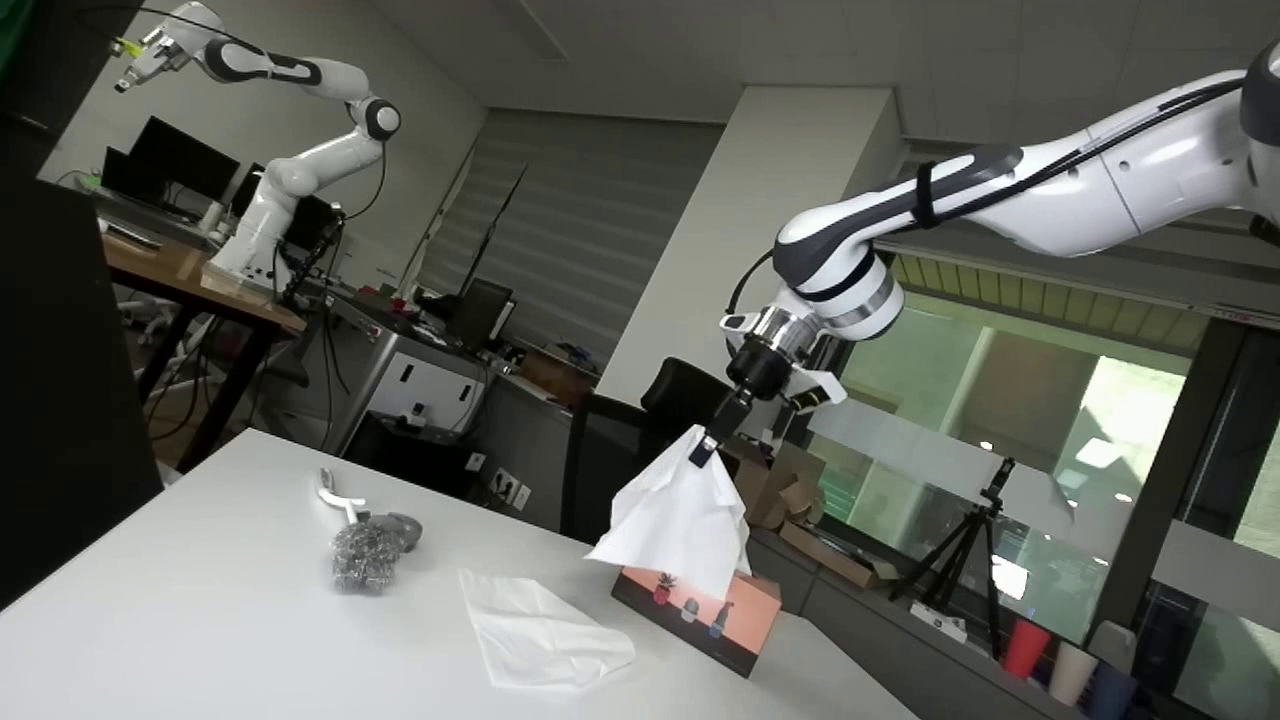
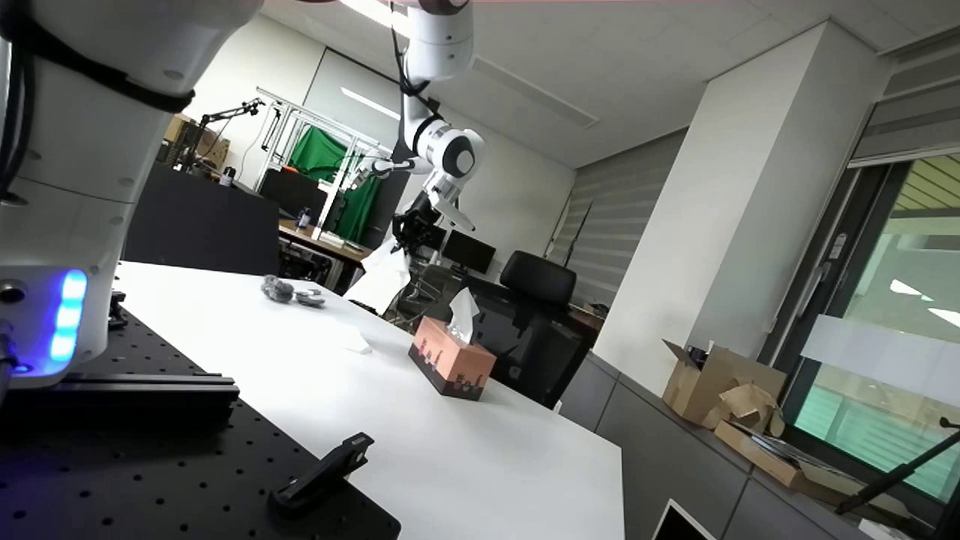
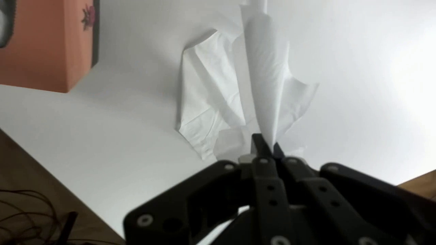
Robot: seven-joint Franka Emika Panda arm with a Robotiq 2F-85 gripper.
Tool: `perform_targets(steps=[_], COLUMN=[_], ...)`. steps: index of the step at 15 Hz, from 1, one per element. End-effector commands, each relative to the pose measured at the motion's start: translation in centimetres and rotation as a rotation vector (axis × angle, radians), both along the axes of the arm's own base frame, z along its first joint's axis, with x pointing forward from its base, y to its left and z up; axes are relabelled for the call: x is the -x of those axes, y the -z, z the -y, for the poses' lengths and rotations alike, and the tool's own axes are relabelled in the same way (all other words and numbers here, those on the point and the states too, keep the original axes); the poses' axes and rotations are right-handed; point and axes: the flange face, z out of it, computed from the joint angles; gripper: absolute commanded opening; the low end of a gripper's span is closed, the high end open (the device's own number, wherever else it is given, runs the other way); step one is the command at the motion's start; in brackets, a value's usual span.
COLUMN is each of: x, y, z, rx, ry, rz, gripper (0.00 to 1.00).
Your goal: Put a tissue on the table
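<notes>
My gripper point(image 1: 703, 450) is shut on a white tissue point(image 1: 680, 510) and holds it above the white table point(image 1: 250, 620). In the wrist view the tissue point(image 3: 267, 68) rises from between the fingertips point(image 3: 269, 148). In an exterior view the held tissue point(image 2: 381, 276) hangs down below the gripper point(image 2: 403, 241). A different, crumpled tissue point(image 1: 545, 640) lies flat on the table; it also shows in the wrist view point(image 3: 207, 92). An orange and black tissue box point(image 2: 450, 360) stands on the table with a tissue point(image 2: 463, 315) sticking out of its top.
A grey wire scrubber point(image 1: 365, 555) lies on the table beside a white hooked handle point(image 1: 340, 497) and a grey item point(image 1: 400, 527). A black clamp point(image 2: 322, 476) sits at the edge of the black mounting plate point(image 2: 187, 480). A black chair point(image 2: 525, 337) stands behind the table.
</notes>
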Motion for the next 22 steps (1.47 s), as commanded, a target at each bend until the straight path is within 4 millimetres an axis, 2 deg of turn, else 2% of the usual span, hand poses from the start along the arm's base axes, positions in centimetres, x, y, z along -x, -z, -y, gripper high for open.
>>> perform_targets(steps=[1, 6, 12, 15, 18, 19, 20, 22], x=[1.7, 4.0, 5.4, 5.6, 5.4, 5.3, 5.2, 5.2], y=[3.0, 7.9, 11.8, 13.5, 14.9, 15.2, 15.6, 16.2], z=[-0.7, -2.8, -4.9, -5.5, -6.0, -6.1, -6.2, -6.3], rx=[-0.069, -0.117, -0.104, -0.082, -0.056, -0.056, -0.045, -0.025], ry=[-0.099, -0.201, -0.267, -0.271, -0.232, -0.208, -0.187, -0.134], rz=[-0.052, -0.123, -0.160, -0.109, 0.023, 0.072, 0.119, 0.204], gripper=[0.00, 0.00, 0.00, 0.00, 0.00, 0.26, 0.27, 0.40])
